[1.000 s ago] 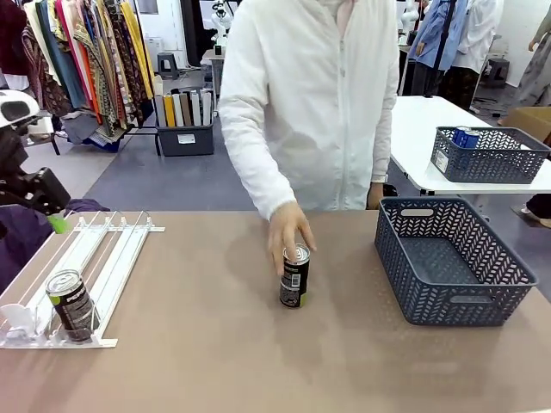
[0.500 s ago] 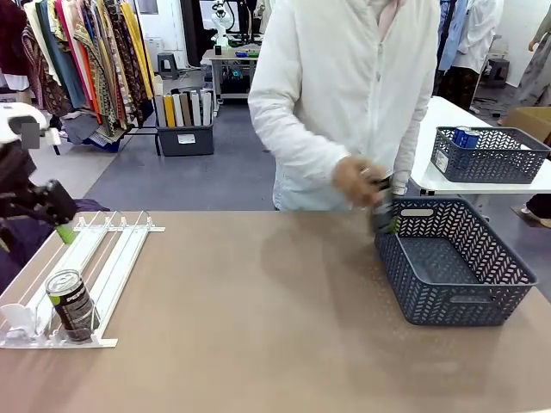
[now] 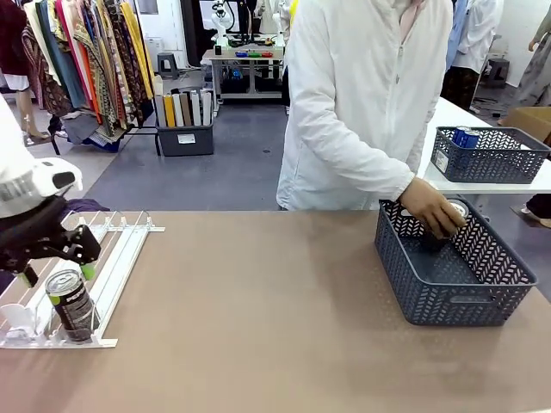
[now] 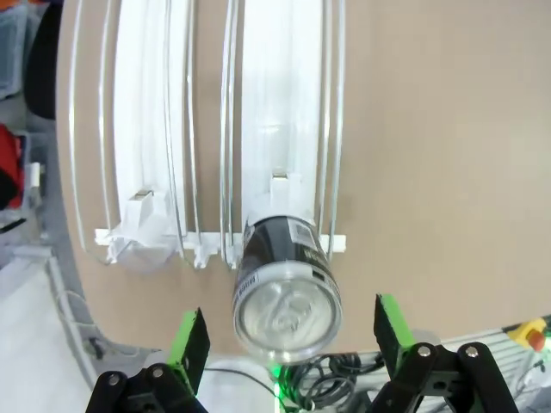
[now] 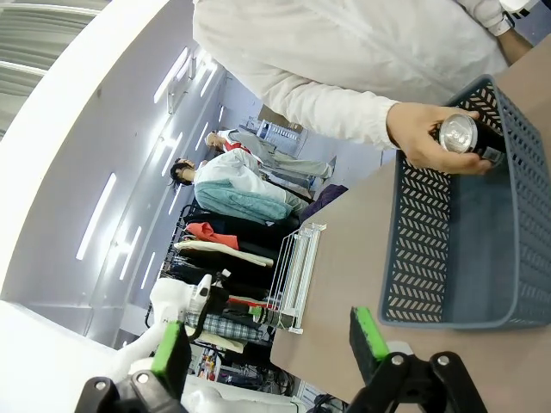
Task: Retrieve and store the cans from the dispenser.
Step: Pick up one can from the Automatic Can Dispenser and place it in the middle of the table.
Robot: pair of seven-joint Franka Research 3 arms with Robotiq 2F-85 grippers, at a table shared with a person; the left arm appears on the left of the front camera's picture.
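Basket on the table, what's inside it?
A person's hand holds a dark can at the basket's far end. The floor that shows looks bare. The hand covers most of the can; the near wall hides some floor.

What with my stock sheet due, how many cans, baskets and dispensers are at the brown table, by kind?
Cans: 2 (dispenser can, hand-held can)
Baskets: 1 (grey basket)
Dispensers: 1 (white dispenser)
Total: 4
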